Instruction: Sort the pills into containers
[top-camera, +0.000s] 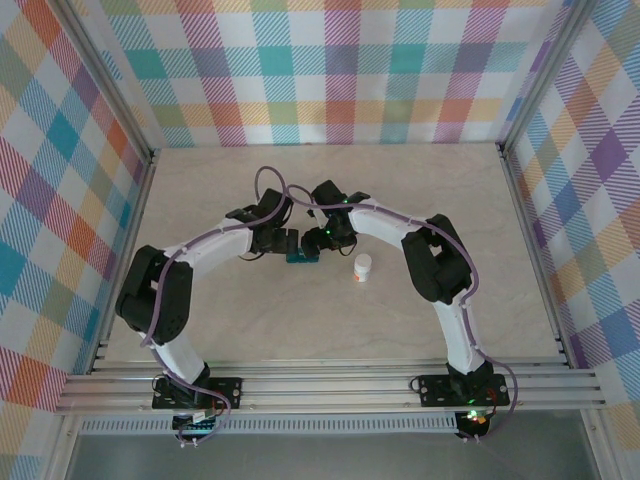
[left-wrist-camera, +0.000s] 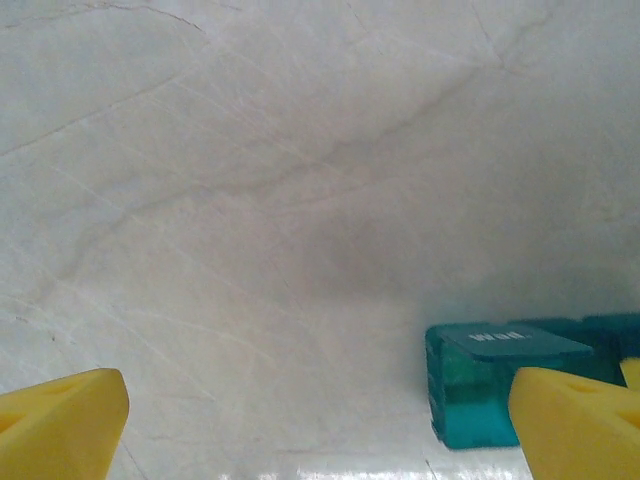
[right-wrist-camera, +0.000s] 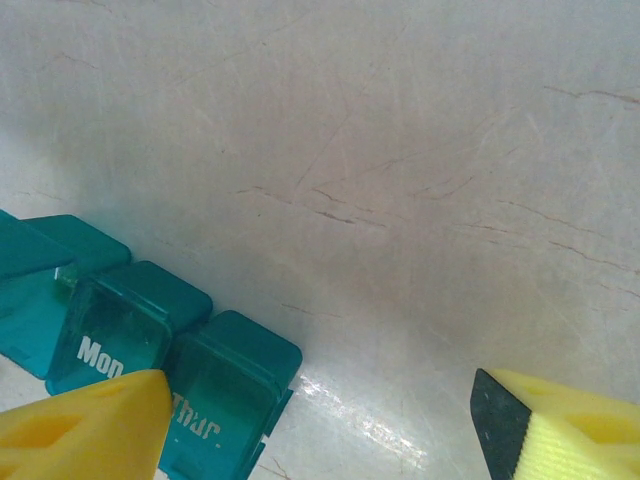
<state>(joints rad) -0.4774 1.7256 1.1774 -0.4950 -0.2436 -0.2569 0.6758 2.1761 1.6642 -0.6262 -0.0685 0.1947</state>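
**Both grippers open at the pill strip, nothing held**

Left gripper (top-camera: 284, 243) (left-wrist-camera: 315, 410): jaws wide apart, empty. In the left wrist view its right-hand finger (left-wrist-camera: 575, 425) sits in front of the strip's end. Touching or just beside, can't tell.

Centre: containers (top-camera: 300, 257) (left-wrist-camera: 478, 385) (right-wrist-camera: 150, 330). A teal strip of joined compartments lies flat on the table (top-camera: 420, 190), mid-table, right between the two grippers. Lids read "Wed", "Mon", "Thur.". Can't tell whether any lid is open.

Right gripper (top-camera: 318, 240) (right-wrist-camera: 320, 405): jaws apart, nothing clamped. One finger (right-wrist-camera: 90, 425) hangs over the "Mon"/"Thur." cells, the other is over bare table.

Further right: white bottle (top-camera: 362, 267), upright, near the strip but apart from it.

Handling call:
- The strip looks like thin translucent moulded plastic: light, stiff, slick.
- On this smooth top it will likely skid or pivot under any side push.
- Lids and hinges are probably the weak spots, so don't pinch there.
- Best hold is across the short width, pads low on the two long side walls, near one end.
- One gripper pins the strip while the other works lids and pills.
- Squeeze gently; a hard clamp could squirt it out.
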